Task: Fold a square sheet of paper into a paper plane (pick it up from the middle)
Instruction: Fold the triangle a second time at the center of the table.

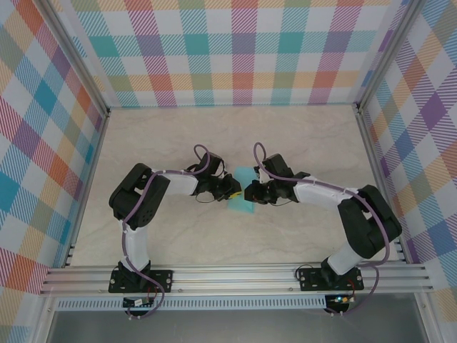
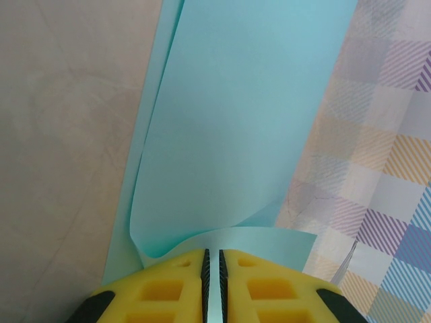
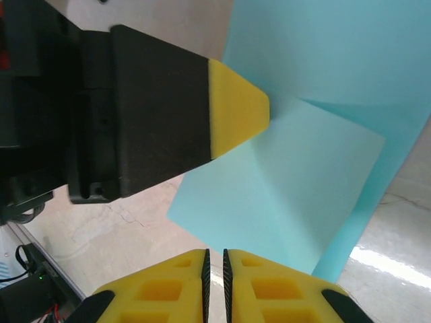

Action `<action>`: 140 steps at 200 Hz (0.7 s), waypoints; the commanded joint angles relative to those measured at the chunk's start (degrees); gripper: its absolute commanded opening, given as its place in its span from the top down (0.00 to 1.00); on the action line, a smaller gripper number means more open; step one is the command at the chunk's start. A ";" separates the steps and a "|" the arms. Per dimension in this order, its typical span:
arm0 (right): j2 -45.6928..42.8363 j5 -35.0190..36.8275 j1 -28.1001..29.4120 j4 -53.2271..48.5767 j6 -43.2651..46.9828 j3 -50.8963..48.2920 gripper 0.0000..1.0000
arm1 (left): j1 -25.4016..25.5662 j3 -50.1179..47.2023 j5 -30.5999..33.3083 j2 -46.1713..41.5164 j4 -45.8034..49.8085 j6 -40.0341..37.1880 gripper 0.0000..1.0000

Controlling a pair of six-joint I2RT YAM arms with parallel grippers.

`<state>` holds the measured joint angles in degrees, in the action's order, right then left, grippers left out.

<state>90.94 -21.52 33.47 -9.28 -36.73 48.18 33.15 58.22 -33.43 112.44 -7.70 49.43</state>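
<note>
Clearly a very light and limp thing to handle: a square sheet of thin light turquoise paper (image 1: 243, 194), found near the middle of the pale marbled tabletop (image 1: 300, 136), right between the two hands. Not possible to say from above whether resting on the tabletop or lifted off it.

Not yet pinched by the nearly closed left hand (image 2: 212, 266), placed at 9 o'clock of the sheet in the top view. Seen from that wrist, running away toward 12 o'clock and curling over itself in a soft roll, not a sharp crease.

Also closed down to a thin slit: the right hand (image 3: 214, 269), at 3 o'clock of the sheet. Hard to tell whether holding any paper, with the nearest edge apparently ending just above the fingertips.

Judging by the curl: no stiffness at all, easy to dent or tear under a hard pull, and probably smooth enough to slip out of a weak pinch. Better to take hold close to an edge, gently, with the hands on opposite sides to keep it flat, and to press creases down against the tabletop.
</note>
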 commanded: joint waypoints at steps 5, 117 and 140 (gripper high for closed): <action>3.27 -4.61 -0.08 1.50 -3.08 1.33 0.85 | 1.04 -0.82 1.22 2.55 1.90 -1.12 0.85; 8.78 0.96 -0.08 -6.73 -0.59 4.20 0.84 | 1.04 -0.69 1.17 2.78 2.07 -1.27 0.86; 9.28 2.50 -0.16 -7.67 -0.17 3.81 0.84 | 1.00 -0.70 1.18 2.86 2.17 -1.41 0.86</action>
<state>99.31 -21.26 33.47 -13.85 -38.24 51.22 33.15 58.22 -33.45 112.55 -7.73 49.01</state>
